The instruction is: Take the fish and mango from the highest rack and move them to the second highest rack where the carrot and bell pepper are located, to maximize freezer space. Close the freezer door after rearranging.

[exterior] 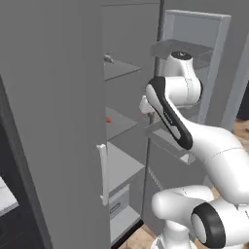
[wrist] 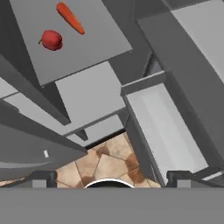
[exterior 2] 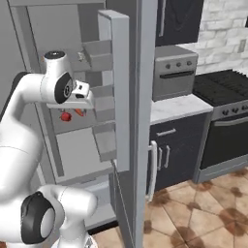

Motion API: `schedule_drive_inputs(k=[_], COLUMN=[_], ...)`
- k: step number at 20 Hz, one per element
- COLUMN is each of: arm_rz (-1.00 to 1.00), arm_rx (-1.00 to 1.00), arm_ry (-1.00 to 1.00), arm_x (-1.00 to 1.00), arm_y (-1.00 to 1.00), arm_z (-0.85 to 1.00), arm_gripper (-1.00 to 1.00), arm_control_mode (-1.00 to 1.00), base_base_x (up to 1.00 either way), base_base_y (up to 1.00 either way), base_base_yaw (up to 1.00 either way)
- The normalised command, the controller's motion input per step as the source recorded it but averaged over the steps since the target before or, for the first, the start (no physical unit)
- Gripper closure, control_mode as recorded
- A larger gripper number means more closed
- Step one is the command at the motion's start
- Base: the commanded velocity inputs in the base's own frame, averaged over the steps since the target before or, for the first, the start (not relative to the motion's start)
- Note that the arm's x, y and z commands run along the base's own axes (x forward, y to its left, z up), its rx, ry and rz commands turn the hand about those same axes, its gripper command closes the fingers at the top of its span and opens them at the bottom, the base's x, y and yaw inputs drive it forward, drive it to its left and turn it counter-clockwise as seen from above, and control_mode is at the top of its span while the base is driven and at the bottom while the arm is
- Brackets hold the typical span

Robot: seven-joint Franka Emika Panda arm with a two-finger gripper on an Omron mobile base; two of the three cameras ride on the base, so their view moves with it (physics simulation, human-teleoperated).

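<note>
A tall grey freezer stood with its freezer door (exterior 2: 121, 92) swung wide open, the moulded grey shelf bins (exterior 2: 104, 104) on its inner face turned toward the white robot arm (exterior: 194, 131) that reached in from the base. Inside the cabinet, thin flat grey shelf boards ran across its full width. On the highest rack (exterior: 119, 69) a small pale grey object (exterior: 109, 59) lay well back from the front edge; it was too small and blurred to name with certainty, though it may have been the fish. On the second highest rack (wrist: 74, 37) lay a long orange carrot (wrist: 70, 18) and, just beside it but apart, a round red bell pepper (wrist: 51, 40) with a short stem. The gripper (wrist: 111, 177) hung in front of the shelves with its camera looking down past the racks, and its two dark fingertips (wrist: 43, 177) stood spread wide apart with nothing between them. Below, a pale grey drawer (exterior: 119, 200) sat low in the cabinet, and a floor of brown terracotta tiles (exterior 2: 203, 213) showed beneath the door. To the right of the freezer stood dark lower cabinets (exterior 2: 177, 150) under a pale grey countertop (exterior 2: 177, 106), a steel built-in oven (exterior 2: 175, 72) above it, a black stove (exterior 2: 227, 121), and a white brick wall (exterior 2: 223, 34) behind.
</note>
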Motion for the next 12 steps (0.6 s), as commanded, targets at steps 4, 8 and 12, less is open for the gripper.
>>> schedule_drive_inputs(k=[4,8,12], arm_rz=[0.00,0.00,0.00], arm_rx=[0.00,0.00,0.00], arm_ry=[0.00,0.00,0.00], arm_x=[0.00,0.00,0.00], arm_y=[0.00,0.00,0.00], arm_z=[0.00,0.00,0.00], arm_gripper=[-1.00,-1.00,-1.00], arm_control_mode=[1.00,1.00,1.00], base_base_x=[0.01,0.10,0.06], base_base_y=[-0.15,-0.25,-0.19], base_base_yaw=[-0.41,-0.24,-0.18])
